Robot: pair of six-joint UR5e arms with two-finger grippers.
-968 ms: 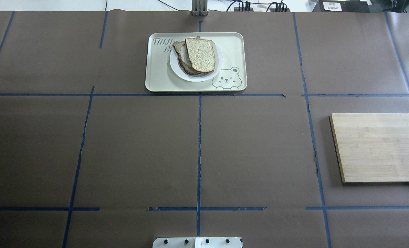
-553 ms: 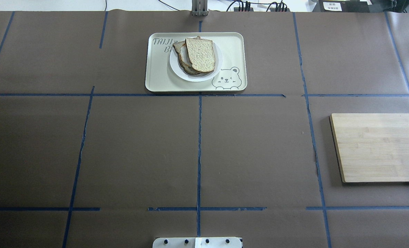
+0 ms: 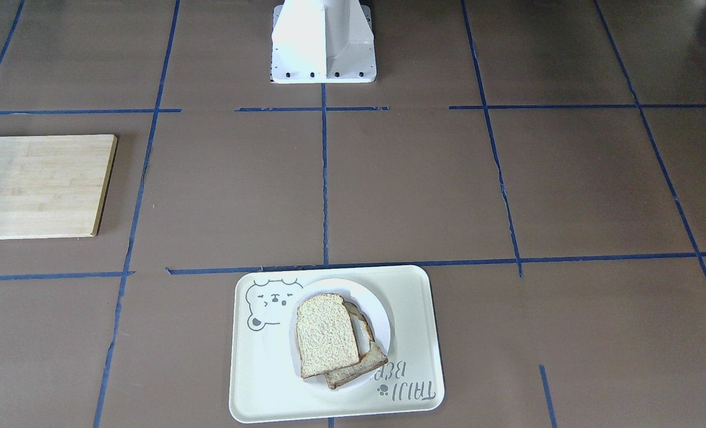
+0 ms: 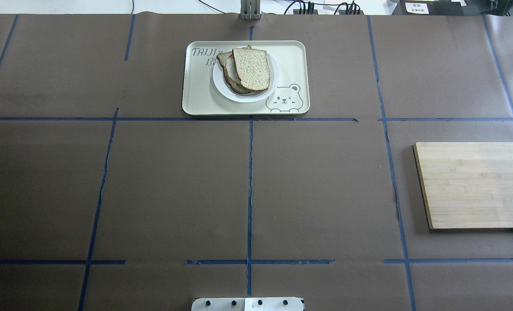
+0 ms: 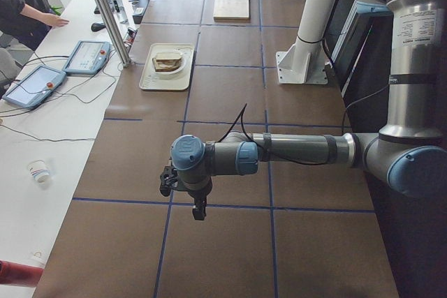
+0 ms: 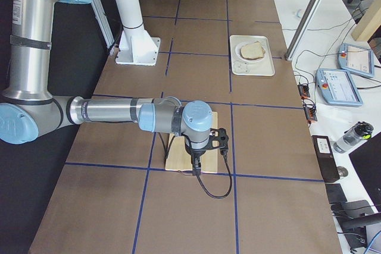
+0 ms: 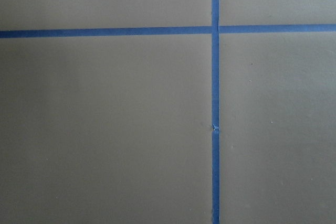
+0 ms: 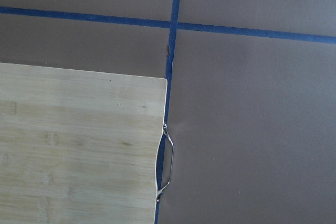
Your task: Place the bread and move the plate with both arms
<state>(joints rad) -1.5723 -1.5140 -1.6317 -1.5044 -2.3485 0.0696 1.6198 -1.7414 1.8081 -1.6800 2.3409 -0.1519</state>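
Note:
The bread point(image 4: 251, 69) is a pale slice lying on top of a darker slice point(image 4: 230, 84) on the small white plate point(image 4: 220, 82). The plate stands on the cream bear tray point(image 4: 200, 93) at the table's far middle. In the front view the bread point(image 3: 326, 336) covers most of the plate point(image 3: 378, 315). Neither gripper shows in the overhead or front view. The left gripper point(image 5: 199, 209) hangs over bare table far to the left; I cannot tell if it is open. The right gripper point(image 6: 196, 168) hangs over the wooden board's edge; I cannot tell its state either.
A light wooden board point(image 4: 476, 185) lies at the right side and also shows in the right wrist view point(image 8: 79, 145). The white robot base point(image 3: 323, 41) stands at the near edge. Operator tablets point(image 5: 87, 57) lie beyond the far edge. Blue tape lines cross the brown table cover.

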